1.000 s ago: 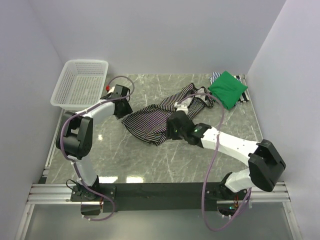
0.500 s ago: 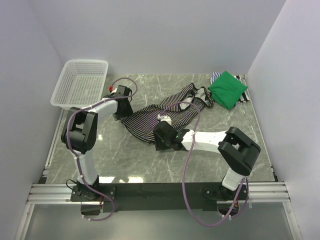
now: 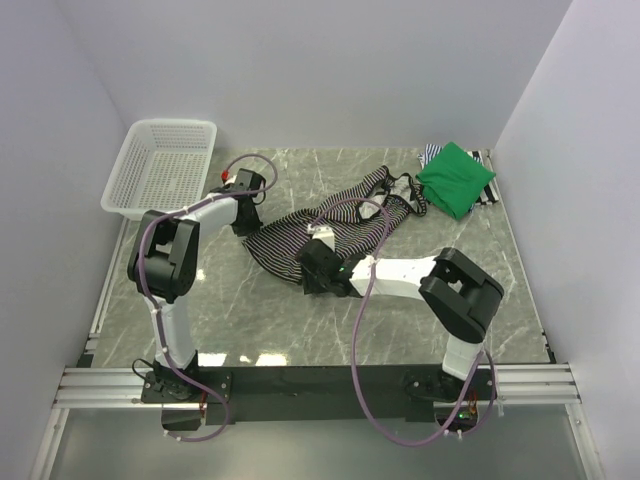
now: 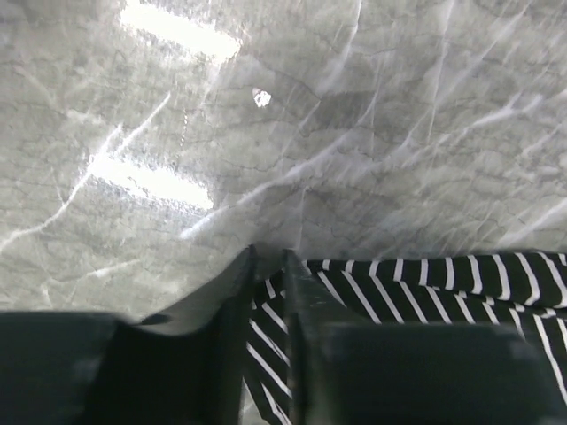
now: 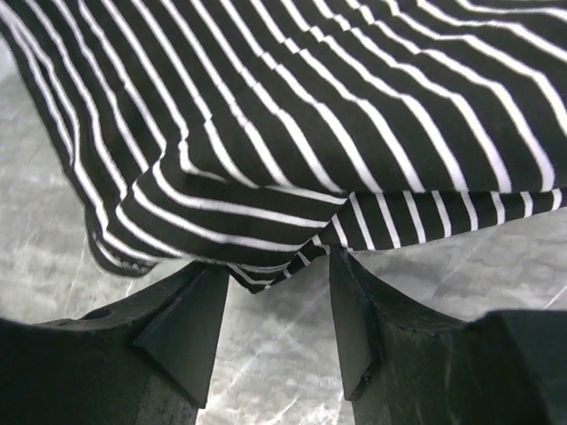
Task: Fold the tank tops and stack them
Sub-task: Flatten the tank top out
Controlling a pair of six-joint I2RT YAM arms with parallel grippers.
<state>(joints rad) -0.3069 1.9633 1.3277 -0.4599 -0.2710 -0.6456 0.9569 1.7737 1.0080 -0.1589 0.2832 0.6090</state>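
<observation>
The black-and-white striped tank top point(image 3: 300, 240) lies rumpled and spread across the middle of the table. At its left edge, my left gripper point(image 3: 243, 212) is low on the table, and the left wrist view shows the jaws point(image 4: 268, 261) shut on a fold of the striped cloth point(image 4: 425, 283). My right gripper point(image 3: 312, 272) is at the near hem. It is open point(image 5: 276, 274), with the corner of the hem point(image 5: 310, 115) just at its fingertips. The folded green tank top point(image 3: 455, 178) sits at the back right on the blue-and-white striped one point(image 3: 431, 153).
A white mesh basket point(image 3: 165, 165) stands at the back left corner, close behind the left arm. The marble tabletop point(image 3: 250, 310) shows bare in front of the striped top. Walls close the table in on the left, back and right.
The right arm swept left along the near hem of the striped top and its elbow folded in. The left gripper's jaws closed onto the cloth's left edge.
</observation>
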